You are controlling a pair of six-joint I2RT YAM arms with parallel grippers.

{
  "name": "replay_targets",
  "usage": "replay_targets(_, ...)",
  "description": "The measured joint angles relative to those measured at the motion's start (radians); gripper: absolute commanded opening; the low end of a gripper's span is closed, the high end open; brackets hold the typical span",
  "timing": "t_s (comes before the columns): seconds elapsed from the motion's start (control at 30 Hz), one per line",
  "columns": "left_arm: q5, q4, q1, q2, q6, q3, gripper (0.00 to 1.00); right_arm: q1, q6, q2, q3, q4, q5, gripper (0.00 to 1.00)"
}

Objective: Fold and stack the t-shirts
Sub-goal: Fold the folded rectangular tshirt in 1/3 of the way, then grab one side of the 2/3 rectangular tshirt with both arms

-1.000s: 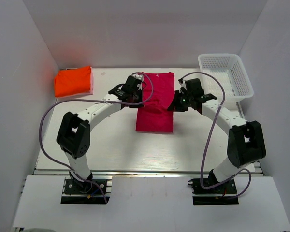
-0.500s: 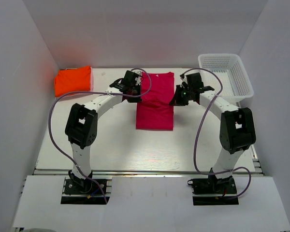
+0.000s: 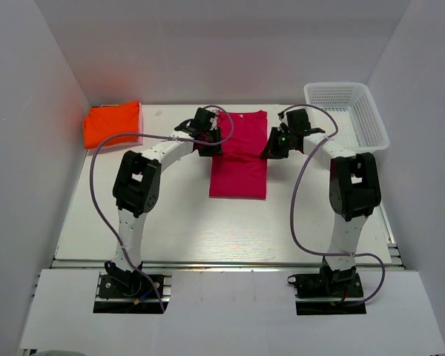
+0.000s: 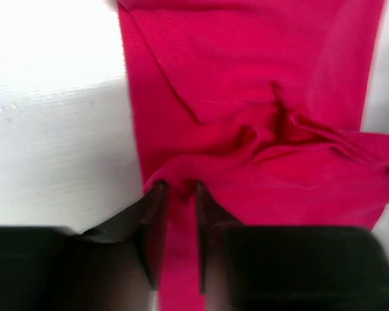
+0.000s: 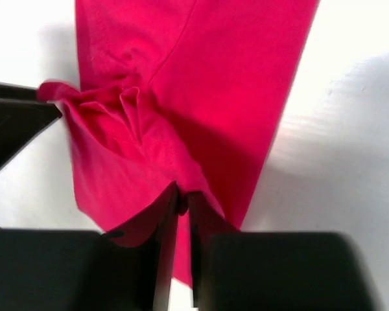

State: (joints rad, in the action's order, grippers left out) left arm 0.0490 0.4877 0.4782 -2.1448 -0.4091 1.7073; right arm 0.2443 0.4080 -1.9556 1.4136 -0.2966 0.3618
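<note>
The pink t-shirt (image 3: 237, 159) lies as a long strip in the middle of the table, with bunched wrinkles across its middle (image 4: 272, 129). My left gripper (image 3: 213, 143) is at its left edge. In the left wrist view its jaws (image 4: 177, 188) stand slightly parted, with a fold of pink cloth between the tips. My right gripper (image 3: 271, 148) is at the shirt's right edge. In the right wrist view its jaws (image 5: 181, 192) are pinched on a pink fold (image 5: 201, 78). The orange t-shirt (image 3: 113, 124) sits folded at the back left corner.
A white mesh basket (image 3: 372, 122) stands at the back right corner, close behind my right arm. White walls close in the table on the left, back and right. Purple cables loop off both arms.
Both arms have stretched toward the back of the table, and the grippers have shifted slightly back along the pink shirt's edges. The left jaws have parted from a tight grip.
</note>
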Motion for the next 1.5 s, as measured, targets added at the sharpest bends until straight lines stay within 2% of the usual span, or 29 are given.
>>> replay_targets(0.03, 0.000, 0.000, -0.005, -0.011, -0.005, 0.006, 0.80, -0.003, 0.008, -0.011, 0.008, 0.002, 0.000, 0.27)
replay_targets(0.07, 0.001, 0.005, -0.011, -0.023, -0.014, 0.016, 0.99, -0.005, 0.014, -0.021, 0.015, 0.005, -0.002, 0.57)
replay_targets(0.13, 0.000, 0.013, -0.023, -0.045, -0.031, 0.047, 1.00, -0.012, 0.026, -0.036, 0.030, 0.008, -0.008, 0.89)
replay_targets(0.3, -0.011, 0.035, -0.057, -0.061, -0.051, 0.127, 1.00, -0.027, 0.003, -0.043, 0.084, 0.024, -0.013, 0.91)
replay_targets(0.4, -0.014, 0.009, -0.071, -0.023, -0.048, 0.090, 1.00, -0.029, -0.016, 0.001, 0.050, 0.059, -0.006, 0.91)
replay_targets(0.63, 0.024, -0.024, -0.054, 0.176, -0.005, -0.215, 1.00, -0.026, -0.030, 0.239, -0.235, 0.119, 0.066, 0.91)
replay_targets(0.83, 0.095, -0.108, -0.011, 0.394, 0.017, -0.559, 1.00, -0.026, 0.005, 0.371, -0.518, 0.187, 0.140, 0.91)
replay_targets(1.03, 0.126, -0.165, 0.034, 0.417, 0.004, -0.661, 1.00, -0.026, 0.035, 0.368, -0.636, 0.235, 0.188, 0.91)
replay_targets(1.23, 0.133, -0.204, 0.055, 0.367, -0.013, -0.657, 0.75, -0.025, 0.054, 0.317, -0.647, 0.300, 0.219, 0.91)
replay_targets(1.37, 0.132, -0.208, 0.062, 0.360, -0.023, -0.655, 0.65, -0.025, 0.067, 0.294, -0.647, 0.332, 0.246, 0.80)
replay_targets(1.5, 0.133, -0.220, 0.065, 0.350, -0.034, -0.665, 0.49, -0.025, 0.079, 0.270, -0.647, 0.354, 0.255, 0.66)
